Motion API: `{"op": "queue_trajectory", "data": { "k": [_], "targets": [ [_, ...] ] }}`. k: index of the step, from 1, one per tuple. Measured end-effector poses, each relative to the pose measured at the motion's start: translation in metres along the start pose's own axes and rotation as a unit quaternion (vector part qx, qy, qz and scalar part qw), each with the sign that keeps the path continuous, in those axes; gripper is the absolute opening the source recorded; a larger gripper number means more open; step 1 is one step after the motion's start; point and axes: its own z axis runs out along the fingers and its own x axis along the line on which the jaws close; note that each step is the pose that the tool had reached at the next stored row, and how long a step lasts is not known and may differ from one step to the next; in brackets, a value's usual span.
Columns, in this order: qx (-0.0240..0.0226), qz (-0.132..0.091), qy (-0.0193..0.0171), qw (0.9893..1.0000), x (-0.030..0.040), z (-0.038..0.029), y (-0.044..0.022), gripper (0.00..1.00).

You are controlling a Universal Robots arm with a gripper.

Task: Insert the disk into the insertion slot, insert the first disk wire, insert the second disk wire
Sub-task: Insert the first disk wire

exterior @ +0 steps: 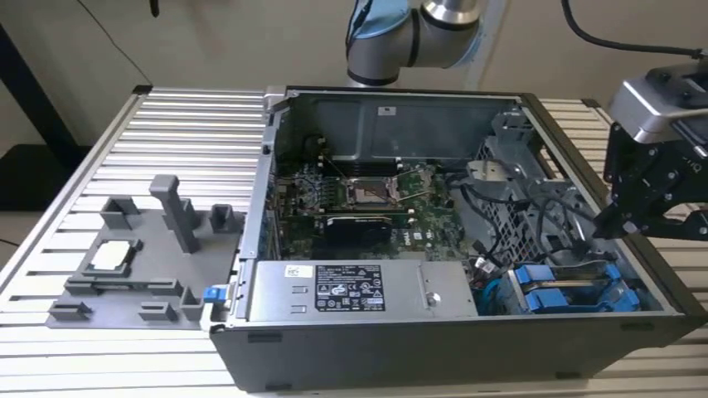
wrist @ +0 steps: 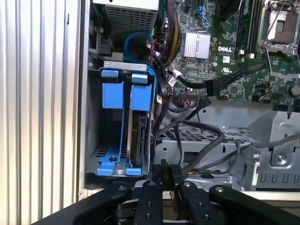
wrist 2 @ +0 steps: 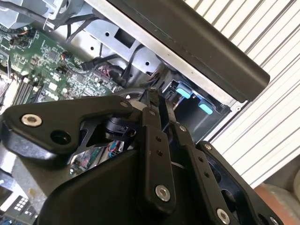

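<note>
- My arm (exterior: 400, 37) is a thick silver-grey joint with rounded ends and a pale blue cap (exterior: 360, 25).
- A black cable (exterior: 603, 37) curves above my wrist at the exterior view's right.
- My wrist housing (exterior: 655, 104) is a light grey box with softened corners.
- My gripper (exterior: 615, 225) is matte black, built of flat link bars (wrist 2: 152, 154).
- In both wrist views, round silver screws (wrist: 151, 183) dot those bars.

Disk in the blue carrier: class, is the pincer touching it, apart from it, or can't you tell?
Apart. In the exterior view the pincer hangs clear of the disk, with a gap crossed by black cables between them.
</note>
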Motion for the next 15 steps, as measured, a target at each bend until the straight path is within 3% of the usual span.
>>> {"op": "queue_trajectory", "data": {
  "k": [5, 10, 13, 15],
  "targets": [
    [-0.0009, 0.001, 0.0024, 1.0, 0.0011, 0.0042, 0.0005, 0.19],
    [-0.0051, 0.003, 0.0115, 0.9999, 0.0013, 0.0066, 0.0018, 0.19],
    [-0.0038, 0.003, 0.0121, 0.9999, 0.0013, 0.0107, 0.0107, 0.19],
    [-0.0037, 0.003, 0.0124, 0.9999, 0.0017, 0.0129, 0.0111, 0.19]
  ]
}}
